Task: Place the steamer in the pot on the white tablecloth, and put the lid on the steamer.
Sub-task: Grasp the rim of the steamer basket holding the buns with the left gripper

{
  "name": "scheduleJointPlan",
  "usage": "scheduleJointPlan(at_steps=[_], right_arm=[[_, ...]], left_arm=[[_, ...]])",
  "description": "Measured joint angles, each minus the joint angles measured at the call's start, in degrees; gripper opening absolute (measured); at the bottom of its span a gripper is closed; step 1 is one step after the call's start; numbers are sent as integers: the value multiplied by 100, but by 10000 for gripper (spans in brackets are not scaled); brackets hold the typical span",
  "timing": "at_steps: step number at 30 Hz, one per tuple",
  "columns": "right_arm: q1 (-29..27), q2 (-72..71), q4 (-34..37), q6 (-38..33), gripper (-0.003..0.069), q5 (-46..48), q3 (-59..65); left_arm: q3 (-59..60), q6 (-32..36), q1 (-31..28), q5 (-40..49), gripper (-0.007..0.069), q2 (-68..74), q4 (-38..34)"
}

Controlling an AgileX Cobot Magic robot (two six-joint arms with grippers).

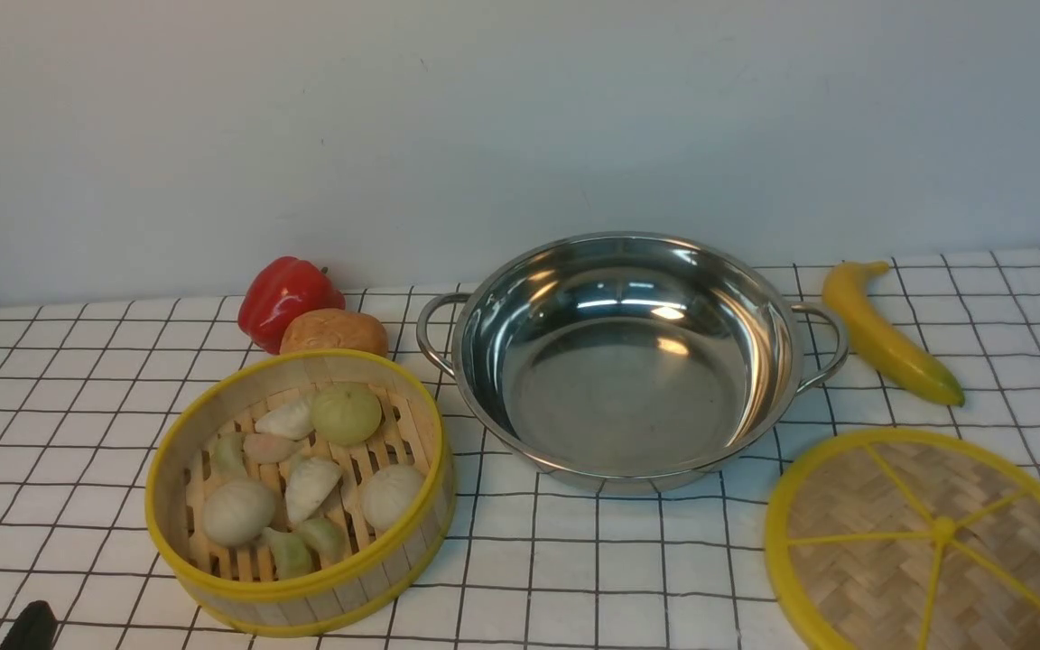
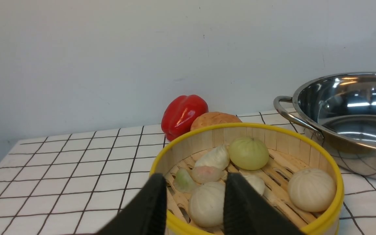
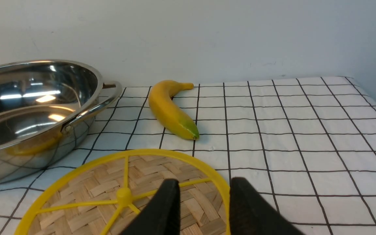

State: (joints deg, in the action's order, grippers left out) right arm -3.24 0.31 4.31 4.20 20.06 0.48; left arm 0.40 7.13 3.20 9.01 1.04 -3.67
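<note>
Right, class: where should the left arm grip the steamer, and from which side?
Probably pinch the steamer by its near wall, coming down from the robot's side, one jaw inside, one outside. It looks too wide to span, and the wall is thin and upright. Keep clear of the buns.

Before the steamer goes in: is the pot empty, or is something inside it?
Empty. In the front view the pot shows a bare shiny floor with only reflections; the steamer stands beside it on the tablecloth.
</note>
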Motion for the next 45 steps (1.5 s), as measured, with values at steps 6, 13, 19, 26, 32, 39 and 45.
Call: scheduleJointPlan(at_steps=[6, 13, 19, 26, 32, 39, 45], right_arm=[[0, 0, -129, 0, 240, 0, 0], [0, 0, -162, 0, 240, 0, 0], [0, 0, 868, 398, 240, 0, 0], [0, 0, 3009, 982, 240, -156, 0], [0, 0, 3716, 1065, 240, -322, 0], [0, 0, 4263, 1063, 240, -641, 0], [0, -5, 4494, 578, 240, -1053, -365]], left_arm=[[0, 0, 0, 0, 243, 0, -9], [0, -528, 0, 0, 243, 0, -688], [0, -1648, 0, -7, 243, 0, -2100], [0, -1712, 0, -147, 243, 0, -2243], [0, -1555, 0, -602, 243, 0, -2250], [4, -1510, 0, -1462, 243, 0, -2243], [-557, -489, 0, -1859, 243, 151, -2018]])
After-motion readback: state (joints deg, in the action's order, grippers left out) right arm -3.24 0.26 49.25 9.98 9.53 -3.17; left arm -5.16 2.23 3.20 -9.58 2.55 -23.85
